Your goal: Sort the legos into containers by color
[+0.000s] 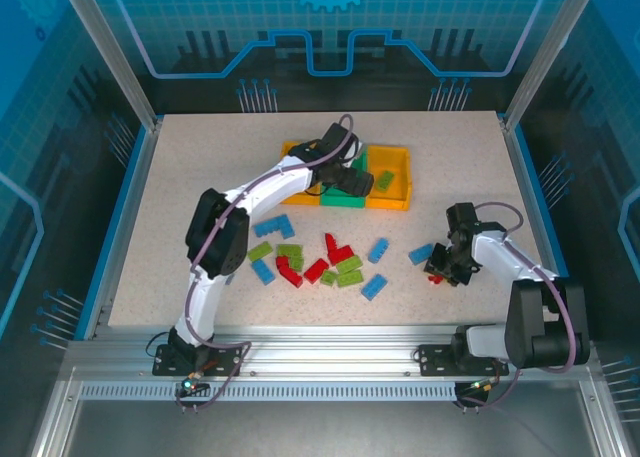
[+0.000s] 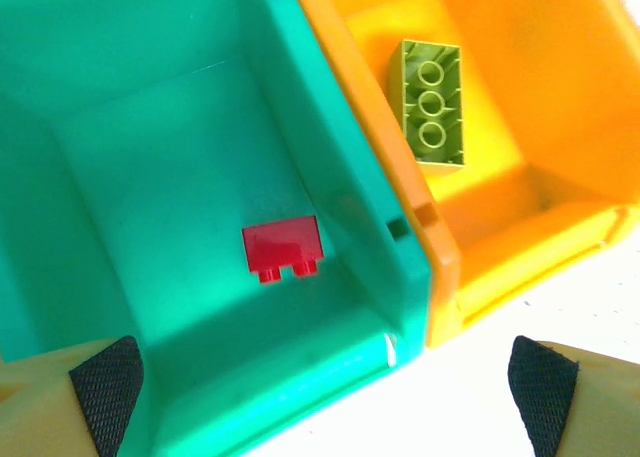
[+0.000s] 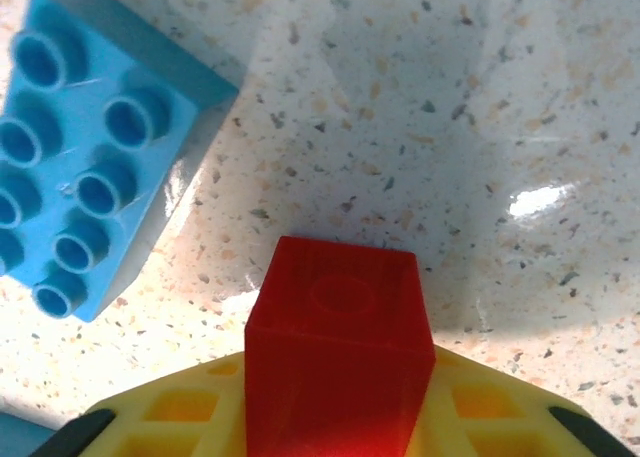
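Over the green bin point(image 2: 150, 127), my left end effector point(image 2: 325, 402) hangs spread wide; a red lego point(image 2: 283, 249) lies on the bin's floor. My right end effector point(image 1: 440, 272) pinches a second red lego point(image 3: 340, 347) at the surface point(image 3: 450, 127), beside a blue lego point(image 3: 90, 147).

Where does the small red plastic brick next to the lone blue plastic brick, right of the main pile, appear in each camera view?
Top external: small red plastic brick, lower right of the picture, well right of the loose pile of bricks.
Right wrist: bottom centre, very close up.
Shared landmark: blue studded plastic brick, up-left of the red one in both views.
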Controlling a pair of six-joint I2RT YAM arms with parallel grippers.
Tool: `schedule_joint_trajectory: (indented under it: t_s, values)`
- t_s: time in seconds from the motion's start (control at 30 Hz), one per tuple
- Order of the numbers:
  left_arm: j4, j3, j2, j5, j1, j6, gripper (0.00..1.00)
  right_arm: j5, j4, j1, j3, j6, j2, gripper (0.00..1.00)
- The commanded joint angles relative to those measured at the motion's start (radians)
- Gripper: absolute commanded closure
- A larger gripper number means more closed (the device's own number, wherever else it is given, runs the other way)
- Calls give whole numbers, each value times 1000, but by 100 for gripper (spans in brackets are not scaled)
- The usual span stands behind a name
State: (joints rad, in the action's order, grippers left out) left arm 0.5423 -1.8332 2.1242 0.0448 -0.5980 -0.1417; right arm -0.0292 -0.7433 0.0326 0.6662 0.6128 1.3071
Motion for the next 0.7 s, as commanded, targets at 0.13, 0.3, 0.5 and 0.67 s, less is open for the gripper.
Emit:
schedule_joint_trajectory:
  t_s: [0.13,0.3,0.5,0.67]
  values:
    - [-125,214,-245,10,4,-97,1,-29,-76,45,114,-17,-140,74]
    - [-291,503,-427,8,51,-264,1,-212,62,123,245,-61,-112,73]
    - [-439,818,-610,-10,132,-406,1,-346,241,236,440,-73,88,71]
    - [-208,834,-663,46,138,-395,1,-401,285,276,639,-45,304,72]
